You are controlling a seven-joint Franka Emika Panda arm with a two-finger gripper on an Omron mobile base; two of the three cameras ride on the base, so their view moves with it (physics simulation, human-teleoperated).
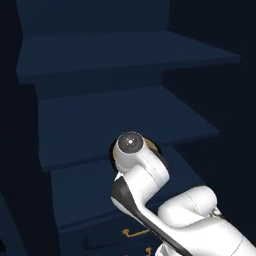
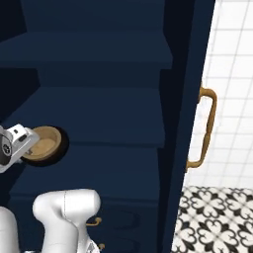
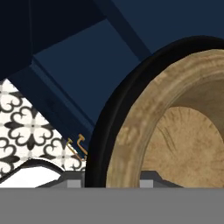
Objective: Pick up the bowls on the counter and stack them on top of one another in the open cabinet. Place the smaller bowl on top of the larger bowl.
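The bowl, tan wood-coloured inside and glossy black outside (image 2: 63, 146), is held up in my gripper in front of the shelves of the dark navy cabinet. In the left base view my wrist covers most of the bowl; a sliver of tan bowl (image 1: 153, 147) shows beside it. My gripper (image 2: 30, 148) is right at the bowl's near rim, its fingers hidden. In the hand view the tan bowl (image 3: 183, 131) and the black rim (image 3: 105, 131) around it loom very close, and the jaws hold the rim.
Two more broad shelves (image 1: 100, 125) rise above the bowl. Drawers with curved brass handles (image 1: 132, 232) lie below. The open cabinet door (image 2: 195, 99) with its long brass handle (image 2: 207, 128) stands at the right, before a white tiled wall (image 2: 232, 74) and patterned floor (image 2: 217, 217).
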